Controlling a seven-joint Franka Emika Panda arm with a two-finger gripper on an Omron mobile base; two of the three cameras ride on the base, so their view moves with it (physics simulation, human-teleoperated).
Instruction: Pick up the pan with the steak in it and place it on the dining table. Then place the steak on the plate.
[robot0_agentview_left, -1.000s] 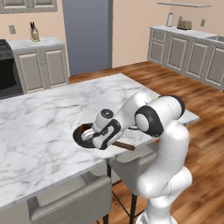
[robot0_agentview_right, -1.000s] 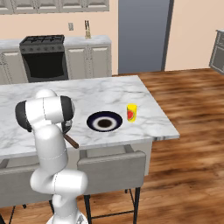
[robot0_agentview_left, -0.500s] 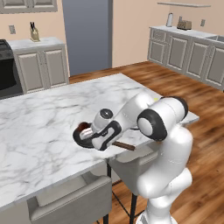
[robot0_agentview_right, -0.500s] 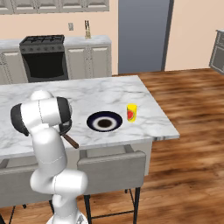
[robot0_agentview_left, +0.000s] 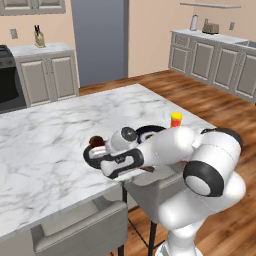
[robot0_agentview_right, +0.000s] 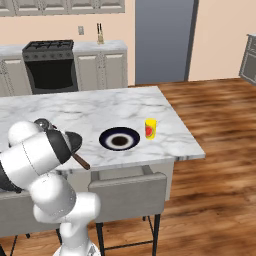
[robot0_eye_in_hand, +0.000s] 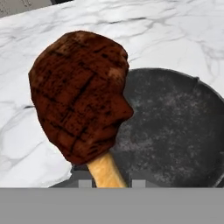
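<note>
While the steak (robot0_eye_in_hand: 81, 94) hung by its pale bone end between the clenched tips of the gripper (robot0_eye_in_hand: 113, 183), it sat raised above the pan (robot0_eye_in_hand: 175, 131), whose dark bowl rested on the dining table (robot0_agentview_left: 50, 130). Beside the pan lay the plate (robot0_agentview_right: 119, 139), and just past it stood a yellow cup (robot0_agentview_right: 150, 128).

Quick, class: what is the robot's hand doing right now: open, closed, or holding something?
Hand: closed on the bone end of the steak, held up above the pan.
</note>
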